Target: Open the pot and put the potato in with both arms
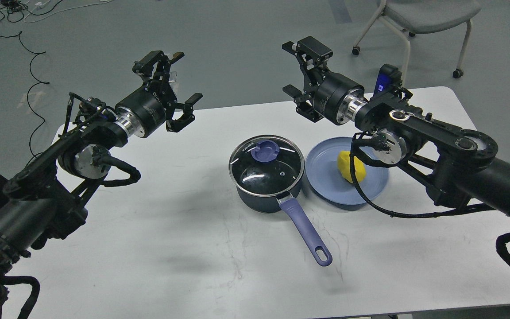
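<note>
The dark navy pot stands mid-table with its glass lid on, topped by a purple knob. Its purple-blue handle points toward the near right. The yellow potato lies on a shallow blue plate just right of the pot, partly crossed by a black cable. My left gripper hangs open, high above the table's far left, well away from the pot. My right gripper is open too, raised above the far edge behind the pot and plate. Both hold nothing.
The white table has a faint crack line down its middle. A grey chair on casters stands on the floor behind the table at the right. Cables trail over the floor at the far left.
</note>
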